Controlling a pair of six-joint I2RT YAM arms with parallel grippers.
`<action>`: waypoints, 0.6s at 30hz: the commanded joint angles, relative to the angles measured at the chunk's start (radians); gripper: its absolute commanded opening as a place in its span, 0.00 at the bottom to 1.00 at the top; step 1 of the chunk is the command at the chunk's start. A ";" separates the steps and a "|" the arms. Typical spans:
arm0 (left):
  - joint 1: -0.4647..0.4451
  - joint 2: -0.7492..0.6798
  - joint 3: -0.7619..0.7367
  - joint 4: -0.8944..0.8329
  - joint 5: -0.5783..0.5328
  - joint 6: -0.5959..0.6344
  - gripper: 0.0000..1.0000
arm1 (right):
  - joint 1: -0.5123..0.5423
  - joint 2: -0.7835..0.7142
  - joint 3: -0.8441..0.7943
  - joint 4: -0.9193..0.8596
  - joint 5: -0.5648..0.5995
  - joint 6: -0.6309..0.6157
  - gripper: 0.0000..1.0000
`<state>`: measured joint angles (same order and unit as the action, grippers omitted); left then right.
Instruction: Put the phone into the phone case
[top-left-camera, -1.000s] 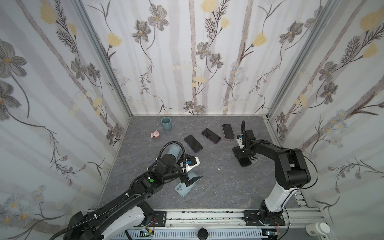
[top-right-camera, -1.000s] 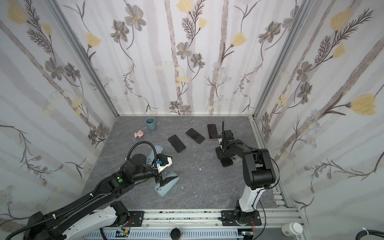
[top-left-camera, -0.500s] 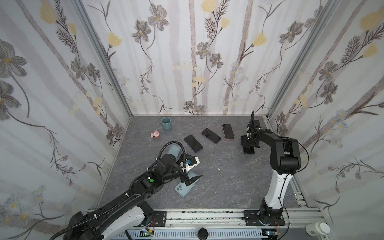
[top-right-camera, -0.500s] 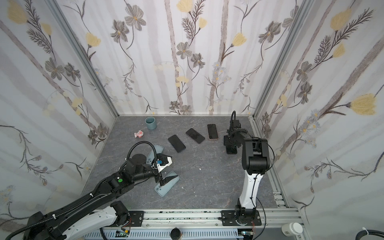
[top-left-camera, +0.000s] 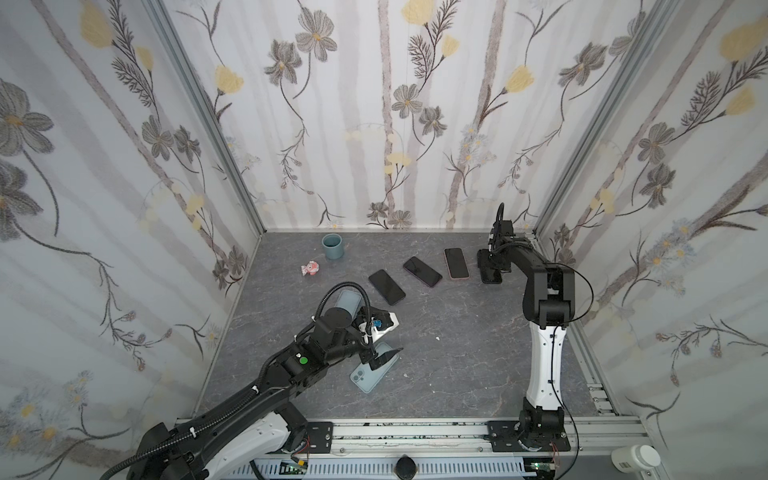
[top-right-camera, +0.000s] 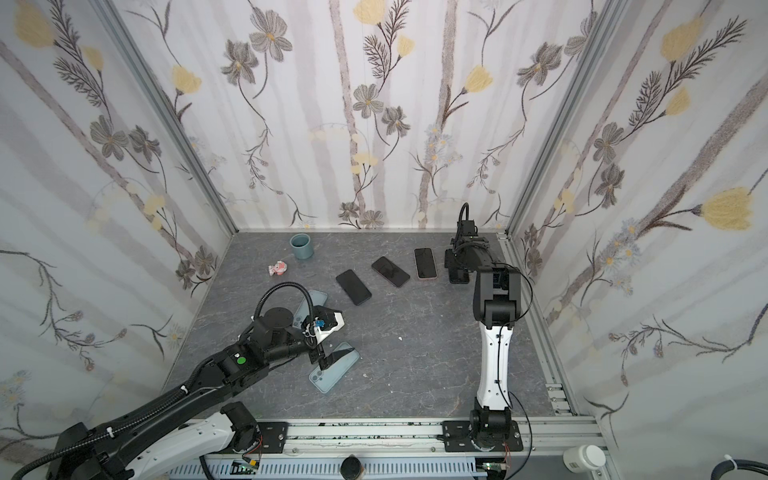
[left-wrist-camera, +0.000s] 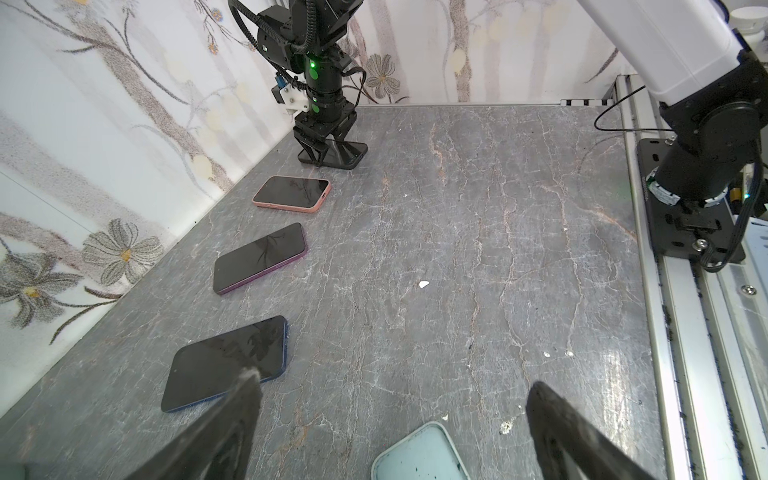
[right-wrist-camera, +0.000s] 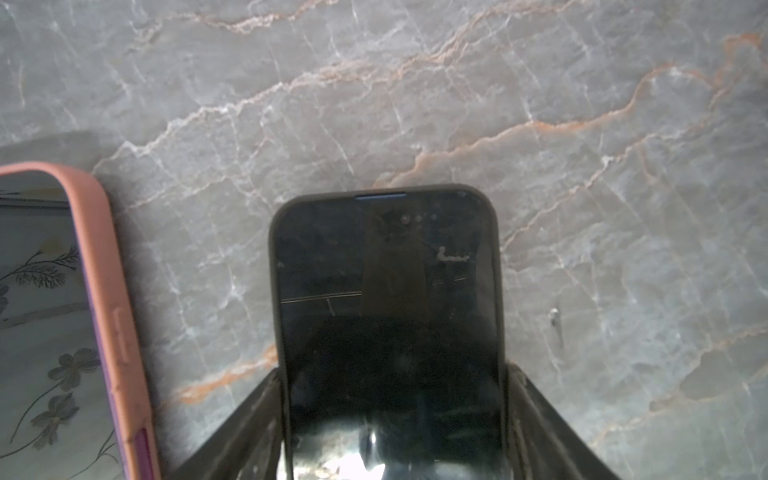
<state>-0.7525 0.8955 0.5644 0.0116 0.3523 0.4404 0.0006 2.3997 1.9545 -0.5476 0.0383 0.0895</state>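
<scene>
The phone (right-wrist-camera: 386, 291), black with a dark rim, lies flat at the table's back right, with my right gripper (right-wrist-camera: 392, 374) shut on its long sides. Both top views show that gripper (top-left-camera: 490, 270) and the phone (top-right-camera: 458, 275) close to the right wall. The phone case (top-left-camera: 372, 370), pale blue and lying open side up, sits near the front left. My left gripper (top-left-camera: 380, 345) hangs open well above the case's far end, holding nothing. In the left wrist view the case (left-wrist-camera: 419, 455) shows low between the wide-apart fingers (left-wrist-camera: 249, 386).
Three phones lie in a row toward the back: a dark blue one (top-left-camera: 386, 286), a purple one (top-left-camera: 422, 271) and one in a pink case (top-left-camera: 456, 262) beside my right gripper. A second pale case (top-left-camera: 348, 300) lies behind my left arm. A blue-grey cup (top-left-camera: 332, 246) and a small pink-white item (top-left-camera: 309, 268) sit back left.
My right gripper has carried the black phone from mid-right toward the back right, beside the pink-cased phone. The left arm has stayed still.
</scene>
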 joint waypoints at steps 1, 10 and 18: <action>0.003 0.004 -0.002 0.030 -0.001 0.015 1.00 | 0.005 0.028 0.027 -0.008 -0.074 0.024 0.68; 0.010 0.002 -0.003 0.033 -0.002 0.017 1.00 | 0.016 0.058 0.064 0.005 -0.111 0.039 0.71; 0.015 0.000 -0.003 0.037 -0.001 0.014 1.00 | 0.019 0.038 0.063 -0.021 -0.139 0.036 0.88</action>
<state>-0.7395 0.8982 0.5644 0.0151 0.3523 0.4416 0.0158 2.4424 2.0167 -0.5232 -0.0265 0.1074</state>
